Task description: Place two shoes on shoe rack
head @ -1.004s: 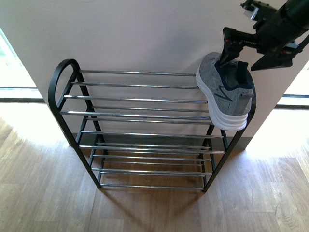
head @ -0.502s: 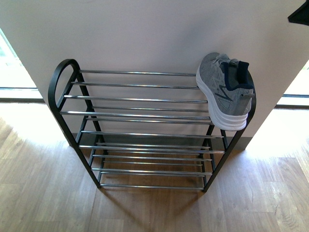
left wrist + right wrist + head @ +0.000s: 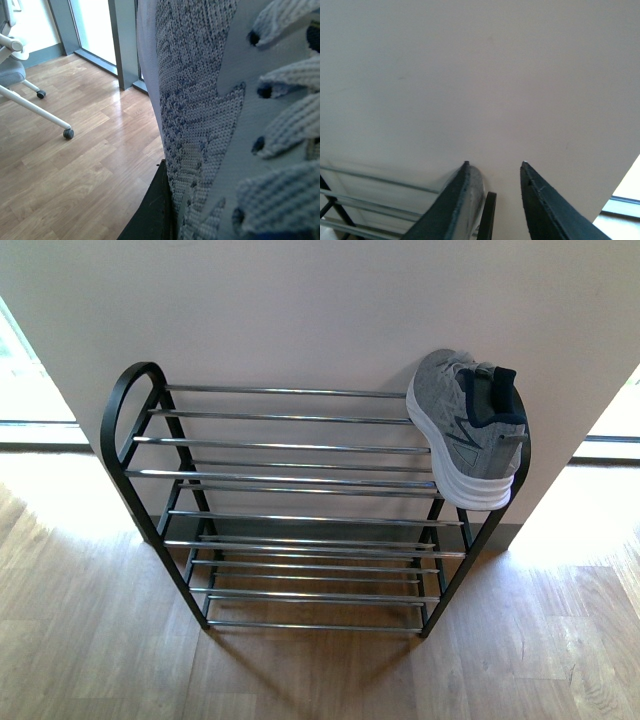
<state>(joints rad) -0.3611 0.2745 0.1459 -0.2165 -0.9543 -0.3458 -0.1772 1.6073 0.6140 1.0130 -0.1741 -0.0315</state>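
The right arm is gone from the front view; the sneaker (image 3: 465, 435) stays on the top tier of the rack (image 3: 125, 410), at its right end. Its long axis crosses the bars, wall to front, sole turned left; which end is the toe I cannot tell. The right gripper (image 3: 495, 164) is closing, empty. The left gripper (image 3: 165, 210) holds a second sneaker (image 3: 200, 125).

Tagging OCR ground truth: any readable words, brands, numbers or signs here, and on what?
No readable text in any view but a letter N.
Black metal-framed shoe rack with silver bars: no label visible.
Grey knit sneaker with white sole on its top tier: navy N logo on the side.
Grey knit laced shoe filling the left wrist view: no print visible.
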